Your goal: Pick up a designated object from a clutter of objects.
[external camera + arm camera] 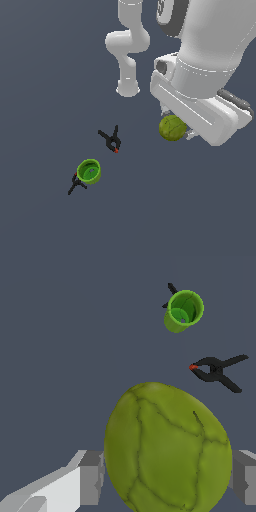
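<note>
Now the gripper [176, 131] holds the olive ball [172, 128], its fingers [90, 478] pressed against the ball's two sides in the wrist view. In the exterior view, one black clamp [112, 140] lies at the ball's nine o'clock, and the green cup [89, 171] sits toward eight o'clock, touching a second clamp [76, 184].

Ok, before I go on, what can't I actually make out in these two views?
- Olive ball: underside hidden in both views, so whether it is lifted is unclear.
- Clamp by the green cup: mostly hidden behind the cup in the wrist view.
</note>
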Robot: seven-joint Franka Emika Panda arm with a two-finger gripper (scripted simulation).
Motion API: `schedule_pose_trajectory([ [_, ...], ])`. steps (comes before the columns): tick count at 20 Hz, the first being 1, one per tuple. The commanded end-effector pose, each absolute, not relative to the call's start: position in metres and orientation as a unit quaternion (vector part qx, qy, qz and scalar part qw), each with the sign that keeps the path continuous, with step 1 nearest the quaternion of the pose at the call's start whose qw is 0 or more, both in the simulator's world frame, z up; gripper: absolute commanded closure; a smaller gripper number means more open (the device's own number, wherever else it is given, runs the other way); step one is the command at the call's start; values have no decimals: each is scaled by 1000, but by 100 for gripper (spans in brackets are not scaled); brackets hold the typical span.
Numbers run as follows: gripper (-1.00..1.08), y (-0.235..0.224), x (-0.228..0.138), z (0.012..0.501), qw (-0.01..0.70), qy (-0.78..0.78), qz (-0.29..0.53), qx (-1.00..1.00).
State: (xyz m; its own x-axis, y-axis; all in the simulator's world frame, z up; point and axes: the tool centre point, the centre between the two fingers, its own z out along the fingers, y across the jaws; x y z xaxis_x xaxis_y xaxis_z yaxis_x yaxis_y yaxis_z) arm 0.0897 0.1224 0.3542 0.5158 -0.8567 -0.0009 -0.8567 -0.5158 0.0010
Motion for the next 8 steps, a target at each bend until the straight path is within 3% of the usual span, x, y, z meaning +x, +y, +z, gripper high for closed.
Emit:
schedule_pose_trajectory([
  [1,108,120,93,363,0,-492,0,871],
  [8,108,117,97,370,0,-492,0,871],
])
